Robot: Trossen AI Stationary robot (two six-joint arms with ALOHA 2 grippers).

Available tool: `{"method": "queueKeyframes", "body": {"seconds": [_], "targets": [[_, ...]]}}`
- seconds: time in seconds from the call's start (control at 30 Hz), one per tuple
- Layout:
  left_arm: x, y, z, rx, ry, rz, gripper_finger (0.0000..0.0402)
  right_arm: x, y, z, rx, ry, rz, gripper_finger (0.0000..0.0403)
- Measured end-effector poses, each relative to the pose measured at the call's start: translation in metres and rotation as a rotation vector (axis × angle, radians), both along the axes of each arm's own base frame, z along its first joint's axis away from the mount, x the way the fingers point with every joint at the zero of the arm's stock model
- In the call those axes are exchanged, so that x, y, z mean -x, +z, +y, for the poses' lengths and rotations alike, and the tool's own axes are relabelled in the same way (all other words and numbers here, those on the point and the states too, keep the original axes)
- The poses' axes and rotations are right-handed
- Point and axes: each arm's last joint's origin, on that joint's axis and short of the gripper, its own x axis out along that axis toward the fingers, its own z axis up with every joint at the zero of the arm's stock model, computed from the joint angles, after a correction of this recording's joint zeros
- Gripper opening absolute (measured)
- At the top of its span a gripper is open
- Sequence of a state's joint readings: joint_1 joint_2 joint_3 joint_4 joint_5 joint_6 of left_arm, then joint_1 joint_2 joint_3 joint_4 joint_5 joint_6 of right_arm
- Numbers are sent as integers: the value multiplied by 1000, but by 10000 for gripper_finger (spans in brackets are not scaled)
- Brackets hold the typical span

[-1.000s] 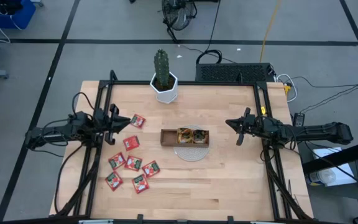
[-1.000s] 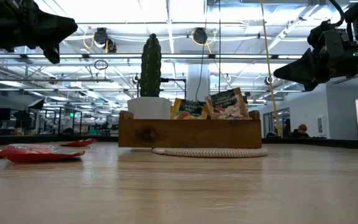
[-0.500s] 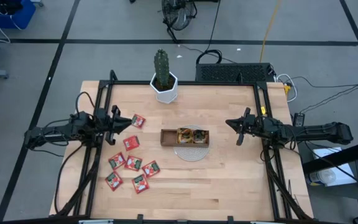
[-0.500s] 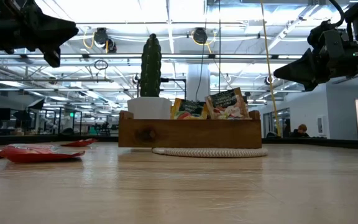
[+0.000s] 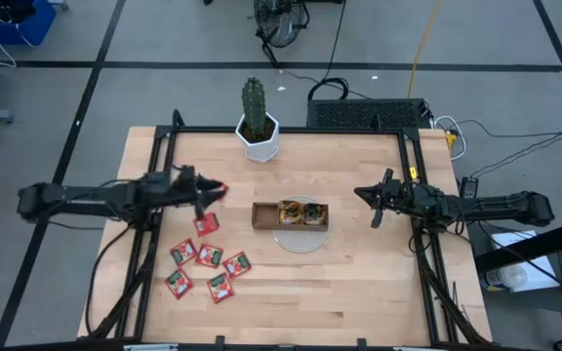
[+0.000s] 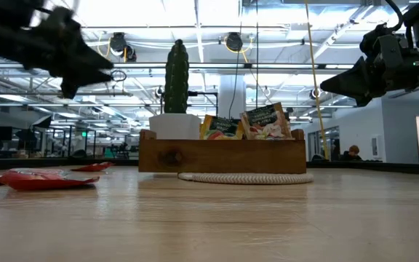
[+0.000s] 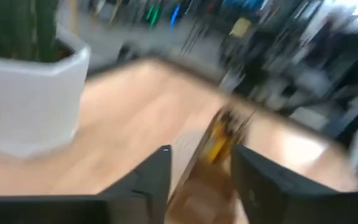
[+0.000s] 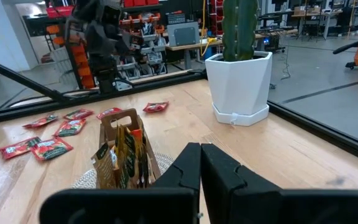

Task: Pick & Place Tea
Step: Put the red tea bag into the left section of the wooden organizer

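Above the table's left half, the left gripper (image 5: 203,194) hovers with fingers spread, empty. Red tea sachets (image 5: 206,255) lie flat just beside and below it, squarish, variously turned. Right gripper (image 5: 377,205) is pressed shut, well apart from them.

The centre of the table (image 5: 359,283) is occupied by the brown wooden tray (image 5: 291,215) on its round woven mat (image 5: 299,238), with the potted cactus (image 5: 257,122) standing at the upper edge just left of centre. Red tea sachets (image 5: 208,256) lie scattered at centre left, and the left gripper (image 5: 206,193) hangs above the uppermost of them, near the tray's left end, fingers apart. Bare wood lies open along the whole lower edge and in the right half below the right gripper (image 5: 368,197), which hangs well clear of the tray's right end.
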State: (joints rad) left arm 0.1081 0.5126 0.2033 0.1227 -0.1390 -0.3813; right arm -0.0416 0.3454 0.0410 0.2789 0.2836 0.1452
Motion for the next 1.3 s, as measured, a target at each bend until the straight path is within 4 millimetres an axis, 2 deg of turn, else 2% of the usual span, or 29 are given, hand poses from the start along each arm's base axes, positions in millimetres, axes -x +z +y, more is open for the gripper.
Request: {"method": "queueKeyframes", "body": {"seconds": [0.13, 0.23, 0.4, 0.53, 0.77, 1.0, 1.13, 1.3], "targets": [[-27, 5, 4, 74, 41, 320, 238, 0, 0, 0, 0, 0, 0, 0], [-46, 5, 6, 132, 93, 594, 267, 0, 0, 0, 0, 0, 0, 0], [-72, -4, 11, 138, 128, 938, 276, 0, 0, 0, 0, -1, 0, 0], [-81, -11, 23, 155, 169, 1091, 265, 0, 0, 0, 0, -1, 0, 0], [-75, -25, 58, 259, 197, 1205, 234, 0, 0, 0, 0, -1, 0, 0], [-65, -31, 95, 466, 244, 1135, 219, 0, 0, 0, 0, -2, 0, 0], [-61, -34, 108, 522, 283, 1098, 219, 0, 0, 0, 0, -2, 0, 0], [-70, -41, 115, 526, 261, 1029, 218, 0, 0, 0, 0, -2, 0, 0]]}}
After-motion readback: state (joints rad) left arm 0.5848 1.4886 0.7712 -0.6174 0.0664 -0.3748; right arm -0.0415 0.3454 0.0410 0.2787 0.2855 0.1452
